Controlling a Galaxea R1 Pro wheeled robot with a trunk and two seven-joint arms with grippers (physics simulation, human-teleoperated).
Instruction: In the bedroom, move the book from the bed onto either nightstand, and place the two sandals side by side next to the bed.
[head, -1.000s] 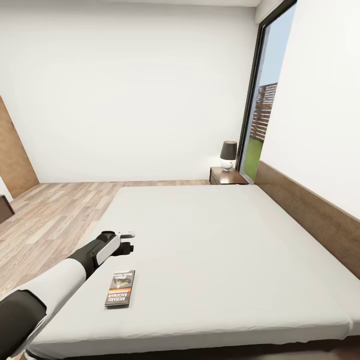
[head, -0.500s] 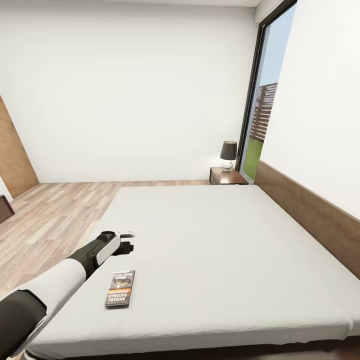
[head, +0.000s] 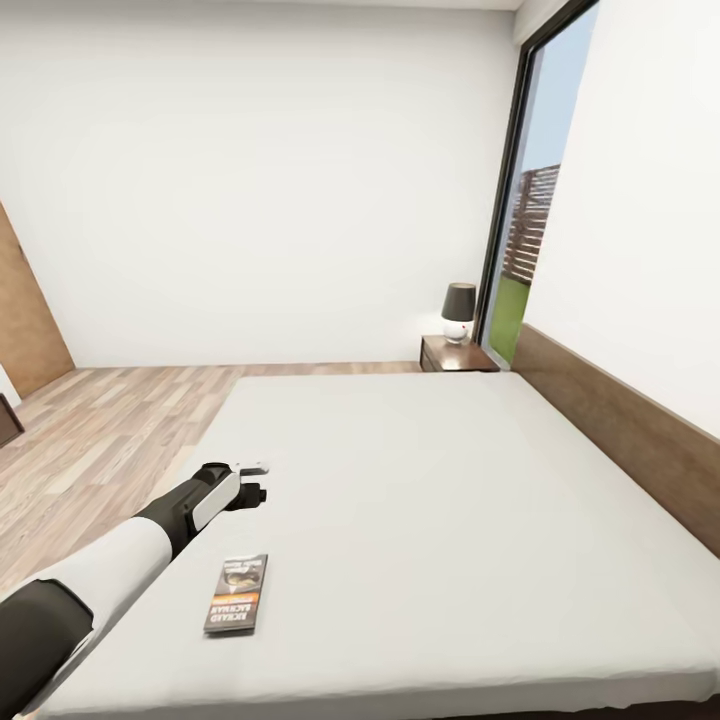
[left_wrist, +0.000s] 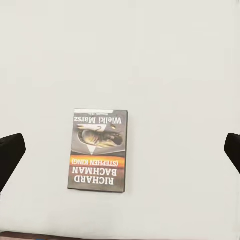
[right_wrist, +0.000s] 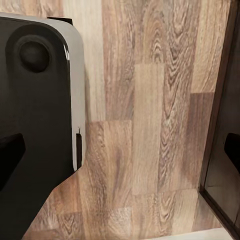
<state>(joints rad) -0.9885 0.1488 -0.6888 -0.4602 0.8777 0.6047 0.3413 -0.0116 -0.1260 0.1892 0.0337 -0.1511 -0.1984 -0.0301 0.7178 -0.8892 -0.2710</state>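
The view had shifted slightly, not the book, which lay untouched on the bed near its foot, just short of the left gripper hovering empty, fingers spread.

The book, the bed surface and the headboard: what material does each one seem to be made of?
The book: probably a paperback, thin with a printed cover that has a photo and an orange band. The bed surface: plain pale matte, likely fabric, though no weave shows. The headboard: brown, with faint grain, so wood or wood veneer.
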